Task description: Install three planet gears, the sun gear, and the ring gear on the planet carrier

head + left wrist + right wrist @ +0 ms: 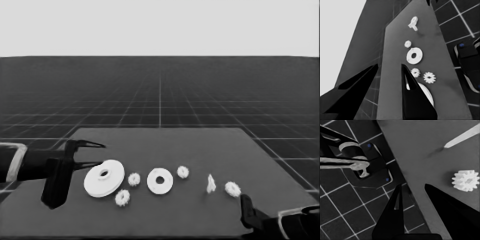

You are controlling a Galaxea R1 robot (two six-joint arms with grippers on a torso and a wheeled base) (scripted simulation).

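Left gripper (388,75): two black fingers spread apart, nothing between them, over the table (395,100) end. Larger round part (427,96): partly hidden behind one finger. Two small gears (415,72) (429,77): just beyond it, side by side. Smaller round part (414,55): farther along. Third gear (407,44): close beside it. Thin white piece (413,23): farther still. Fourth gear: farthest off.
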